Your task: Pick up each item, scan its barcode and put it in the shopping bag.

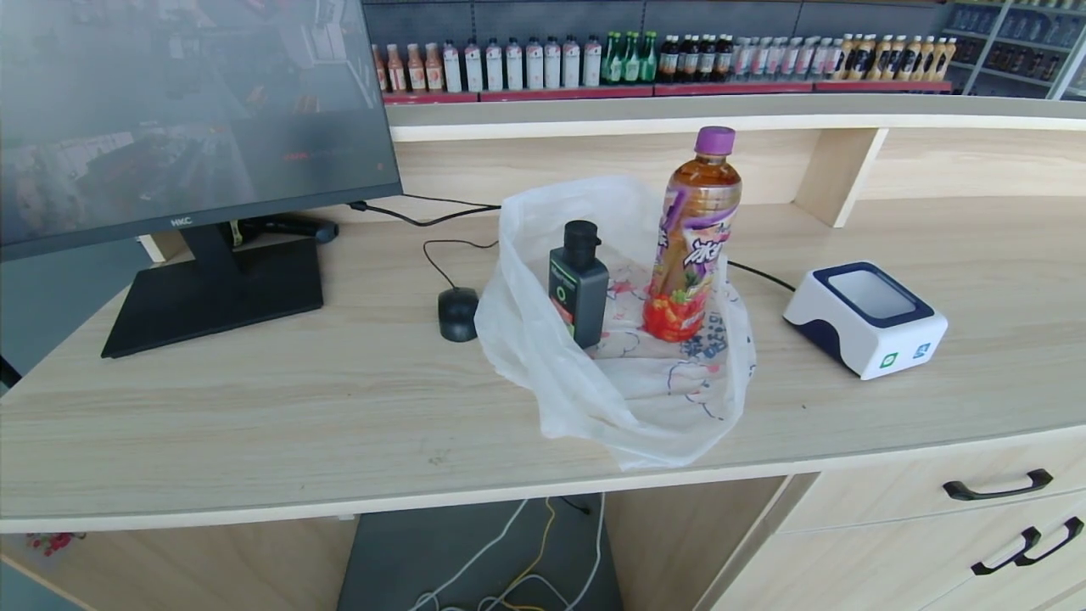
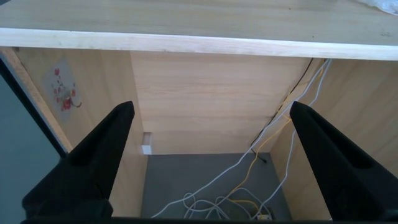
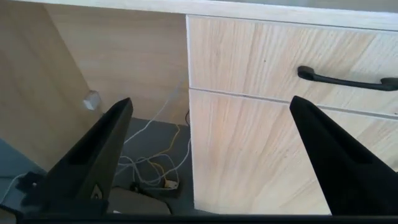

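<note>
I see the shopping bag at the centre of the wooden counter. It is white, thin, translucent plastic with a red and blue print, and its mouth is spread open. Two items stand upright on the printed layer inside that mouth.

- Dark bottle: squat, near-black body, black cap, with a label carrying a white ring and a reddish lower band. It stands on the monitor side of the bag.
- Tea bottle: tall and clear with amber liquid, a purple cap, and a purple and red wrap label. It stands just beside the dark bottle, on the scanner side.

The scanner, white with a dark blue collar and a pale window, sits near the bag on my right. The mouse lies close to the bag's left, in front of the monitor.

The left gripper is below the counter edge with its black fingers spread wide apart around nothing, above loose cables. The right gripper is likewise spread wide and holds nothing, facing a drawer front with a black handle.
</note>
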Controlling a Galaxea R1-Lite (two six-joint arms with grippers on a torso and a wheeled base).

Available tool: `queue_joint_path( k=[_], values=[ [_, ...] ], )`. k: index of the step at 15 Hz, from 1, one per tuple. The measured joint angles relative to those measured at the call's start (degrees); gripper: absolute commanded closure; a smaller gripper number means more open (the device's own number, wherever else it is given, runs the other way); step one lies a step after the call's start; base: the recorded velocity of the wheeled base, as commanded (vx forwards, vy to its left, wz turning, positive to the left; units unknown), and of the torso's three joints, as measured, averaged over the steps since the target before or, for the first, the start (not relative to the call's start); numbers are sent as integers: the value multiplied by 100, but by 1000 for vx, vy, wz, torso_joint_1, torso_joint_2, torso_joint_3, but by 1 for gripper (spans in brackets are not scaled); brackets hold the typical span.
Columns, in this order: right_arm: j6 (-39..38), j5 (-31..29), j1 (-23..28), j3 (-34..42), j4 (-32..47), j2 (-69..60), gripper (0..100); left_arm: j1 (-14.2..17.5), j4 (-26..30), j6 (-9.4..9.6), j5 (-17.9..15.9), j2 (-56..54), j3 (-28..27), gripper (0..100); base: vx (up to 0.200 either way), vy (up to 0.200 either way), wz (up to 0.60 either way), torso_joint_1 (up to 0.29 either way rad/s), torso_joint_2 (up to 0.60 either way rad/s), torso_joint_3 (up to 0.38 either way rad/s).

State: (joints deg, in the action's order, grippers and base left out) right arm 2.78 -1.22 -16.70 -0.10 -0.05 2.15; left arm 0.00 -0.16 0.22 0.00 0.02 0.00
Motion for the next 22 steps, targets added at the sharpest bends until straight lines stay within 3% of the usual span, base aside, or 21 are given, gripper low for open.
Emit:
queue_joint_path(
  k=[2, 5, 8, 11, 17, 22],
  values=[
    [1, 0, 193, 0, 2, 140, 0, 0, 0, 10, 0, 0, 0, 0, 0, 0, 0, 0, 0, 0],
    [6, 5, 1084, 0, 0, 247, 0, 0, 0, 7, 0, 0, 0, 0, 0, 0, 0, 0, 0, 0],
    [-2, 27, 1538, 0, 5, -52, 0, 0, 0, -1, 0, 0, 0, 0, 0, 0, 0, 0, 0, 0],
    [-49, 33, 1615, 0, 5, -190, 0, 0, 0, -1, 0, 0, 0, 0, -200, 0, 0, 2, 7, -1],
    [-148, 33, 1630, 0, 5, -222, 0, 0, 2, 7, 0, 0, 0, 0, 0, 0, 0, 0, 0, 0],
    [-158, 35, 1635, 0, 2, -224, 0, -5, 0, -6, 0, -2, 0, 0, 0, -200, 0, 4, 3, 0]
  ],
)
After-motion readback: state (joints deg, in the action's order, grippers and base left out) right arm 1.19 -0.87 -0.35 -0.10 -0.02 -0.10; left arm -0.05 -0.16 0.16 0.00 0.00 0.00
